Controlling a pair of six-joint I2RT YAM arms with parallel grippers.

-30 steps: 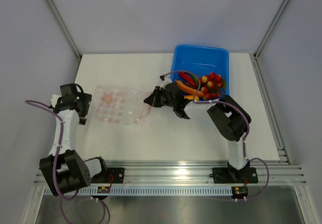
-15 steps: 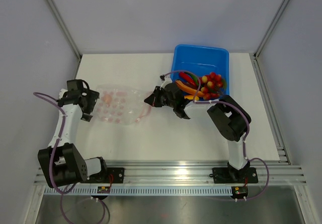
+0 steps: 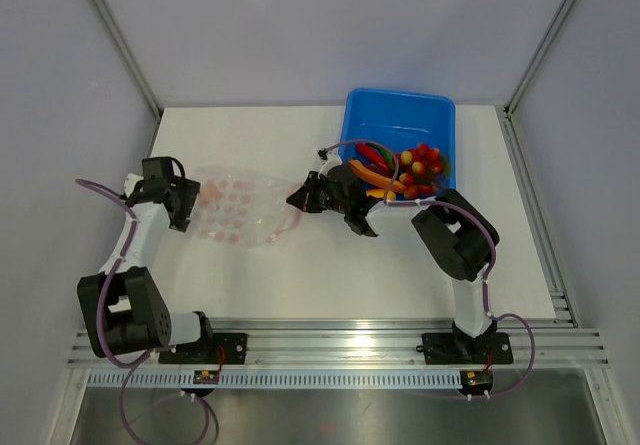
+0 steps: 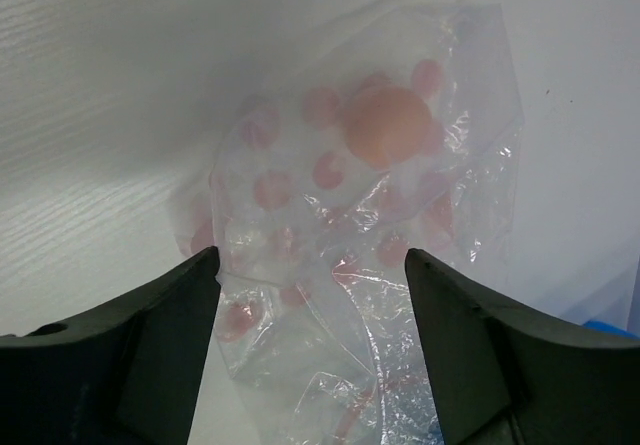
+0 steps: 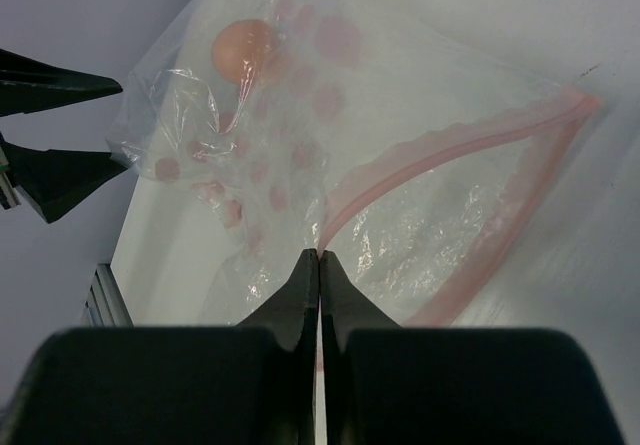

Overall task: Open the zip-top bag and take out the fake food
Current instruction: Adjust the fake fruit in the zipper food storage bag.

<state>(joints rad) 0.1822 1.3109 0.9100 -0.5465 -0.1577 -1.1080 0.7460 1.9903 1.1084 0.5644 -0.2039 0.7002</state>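
Here, listed from left to right across the table (image 3: 330,275):

1. Left gripper (image 3: 188,202). At the left edge of the bag, pointing right. In its wrist view the two fingers (image 4: 150,355) stand wide apart, and the crinkled end of the bag lies in the gap between them. Open, not clamped on anything.

2. Bag (image 3: 240,210). Clear plastic printed with pink dots, held up above the white table between the two grippers, well left of the tub. Its pink zipper strip (image 5: 450,145) runs along the right-hand end, and the two lips are parted into a loop, so the mouth is open.

3. Egg (image 4: 385,125). One pale orange egg inside the bag, in the far left part, near the left gripper and away from the mouth.

4. Right gripper (image 3: 292,202). At the right end of the bag, pointing left. The fingers are pressed together and pinch one lip of the bag at the zipper strip.

5. Tub (image 3: 400,115). Blue plastic, at the far right of the table, behind the right arm.

6. Toy food (image 3: 415,165). Red, orange, yellow and green pieces heaped in the near part of the tub.
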